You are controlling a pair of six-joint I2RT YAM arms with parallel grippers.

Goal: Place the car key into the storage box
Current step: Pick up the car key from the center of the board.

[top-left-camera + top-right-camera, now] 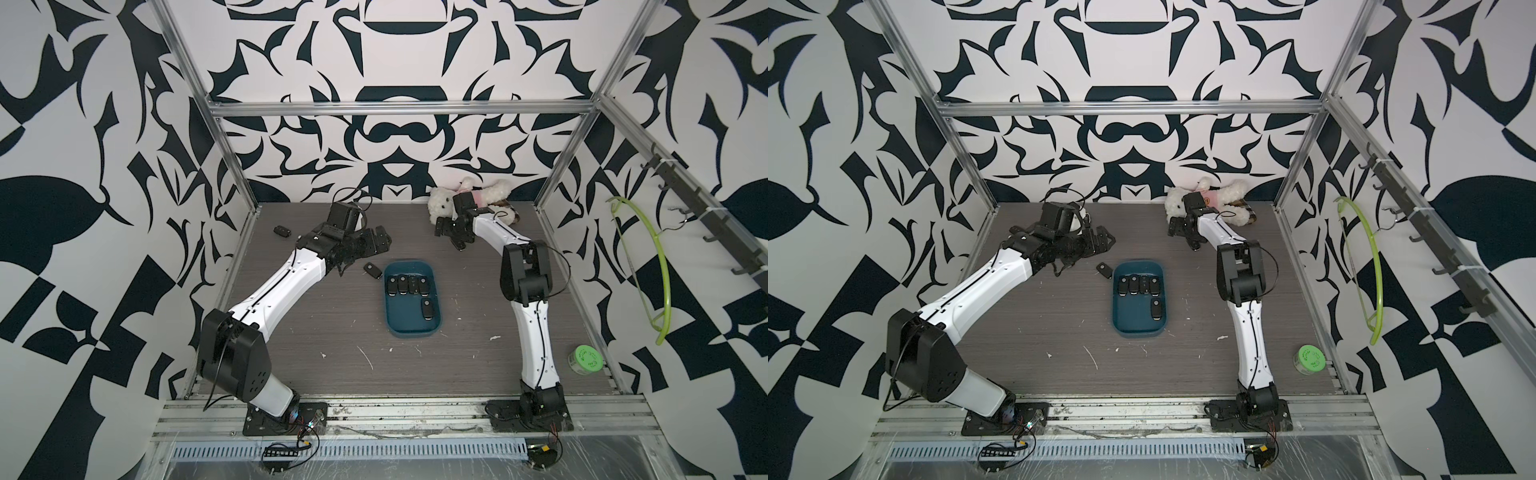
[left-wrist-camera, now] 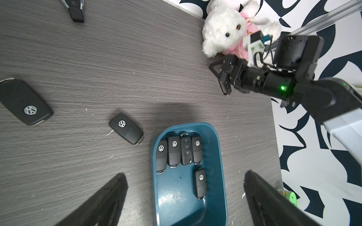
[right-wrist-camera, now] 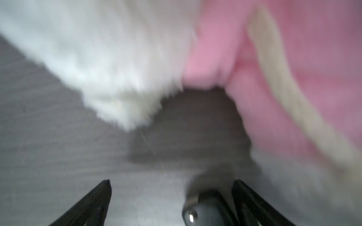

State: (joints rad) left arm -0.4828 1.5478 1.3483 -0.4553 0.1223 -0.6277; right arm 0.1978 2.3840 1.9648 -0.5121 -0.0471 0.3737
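Observation:
The storage box (image 1: 405, 318) (image 1: 1133, 320) (image 2: 176, 197) is a dark teal tray in mid-table, with several black car keys lying in it. One loose car key (image 1: 372, 270) (image 1: 1104, 270) (image 2: 126, 128) lies just left of the box. Two more (image 2: 25, 104) (image 2: 75, 9) lie farther left. My left gripper (image 1: 363, 253) (image 1: 1084, 253) (image 2: 185, 174) hangs open above the table by the box's back-left corner, empty. My right gripper (image 1: 451, 237) (image 1: 1183, 235) (image 3: 172, 181) stands open beside the teddy bear. A car key (image 3: 207, 205) (image 2: 226, 89) sits between its jaws, close against one finger.
A white teddy bear in pink (image 1: 446, 203) (image 2: 225, 29) (image 3: 98, 58) lies at the back right, touching the right wrist. A green-lidded jar (image 1: 586, 359) stands at the front right. A green hanger (image 1: 660, 266) hangs on the right wall. Metal frame posts border the table.

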